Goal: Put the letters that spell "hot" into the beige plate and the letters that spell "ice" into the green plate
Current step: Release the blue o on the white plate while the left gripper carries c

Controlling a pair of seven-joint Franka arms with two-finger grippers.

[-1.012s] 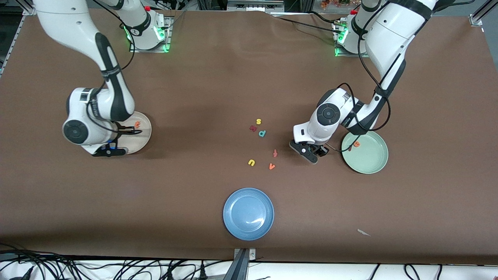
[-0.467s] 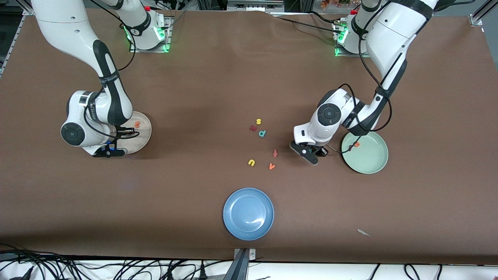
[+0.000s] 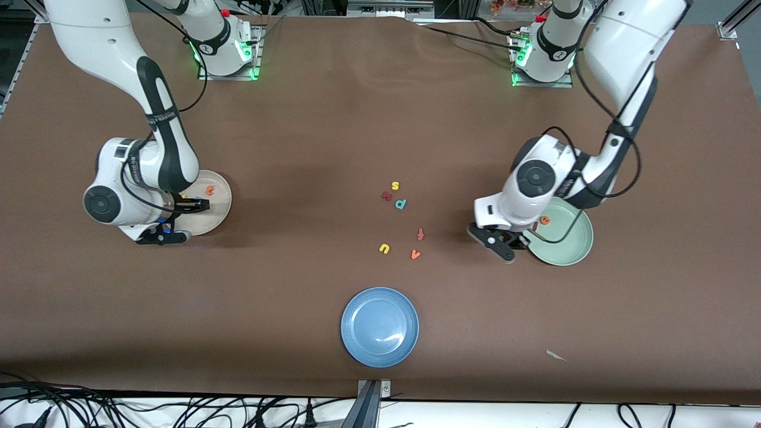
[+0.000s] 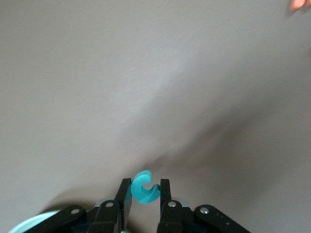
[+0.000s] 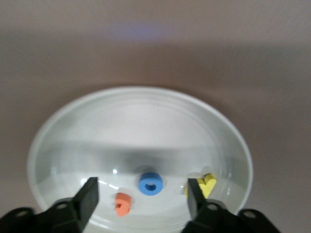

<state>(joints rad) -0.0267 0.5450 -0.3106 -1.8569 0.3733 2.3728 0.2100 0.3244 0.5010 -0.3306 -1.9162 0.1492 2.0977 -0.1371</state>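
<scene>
Since a second ago the left gripper [image 3: 505, 242] has carried the teal c [image 4: 145, 188], clamped between its fingers, to just beside the green plate [image 3: 571, 249], where the orange e [image 3: 545, 220] lies. Next: move over that plate, release. Right gripper [image 5: 141, 196], fingers apart, hovers over the beige plate [image 5: 73, 126] holding blue o [image 5: 151, 183], orange t [image 5: 122, 204], yellow h [image 5: 208, 184].

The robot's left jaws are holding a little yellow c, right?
Not quite. The c pinched by the left gripper is teal, not yellow, as the left wrist view shows. The yellow letter there is the h in the beige plate.
</scene>
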